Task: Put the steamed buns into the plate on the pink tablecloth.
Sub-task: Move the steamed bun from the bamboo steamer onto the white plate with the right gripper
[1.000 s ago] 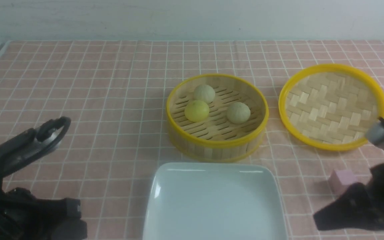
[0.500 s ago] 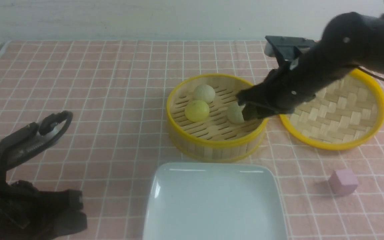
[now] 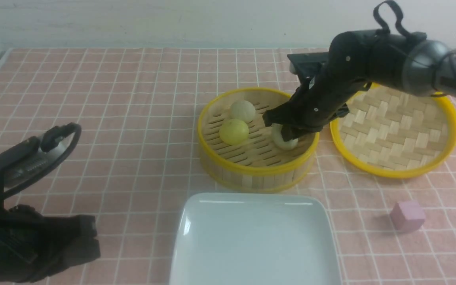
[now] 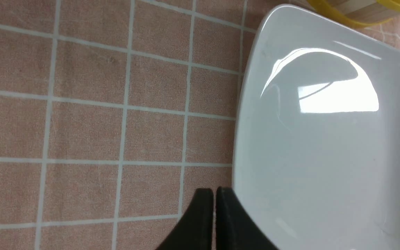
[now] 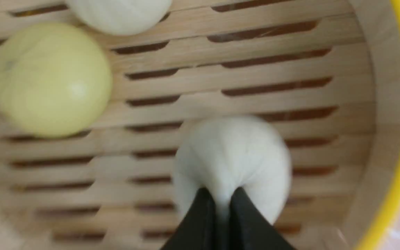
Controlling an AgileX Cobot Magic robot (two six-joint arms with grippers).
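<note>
Found none of the three buns on the plate (image 3: 255,241) at this point, so judged the task as still in its opening stage: zero delivered, three to go. Had the plate lying flat on the pink tablecloth (image 3: 125,158), just beside the steamer basket (image 3: 257,176), ready to receive.

Counted all three inside the basket: the yellow bun (image 3: 234,132) and the far pale bun (image 3: 243,111) close together on the slats, the near pale bun (image 5: 273,166) apart from both. Had the right end effector (image 5: 222,191) reaching into the basket, clamped on that near pale bun, with a fold of soft surface pinched up between the fingertips. Could not tell from these views of any lift clear of the slats; judged the grasp as made, or very nearly so, and the carry as not yet done.

Kept the left end effector (image 4: 215,189) out of the work, above the tablecloth to the left of the plate, tips practically together and holding nothing.

Judged as left: lifting the near pale bun over the yellow rim, lowering and releasing onto the plate, then repeating for the yellow bun and the far pale bun. Seemed to risk a slip during the first lift, given so small a pinch.
</note>
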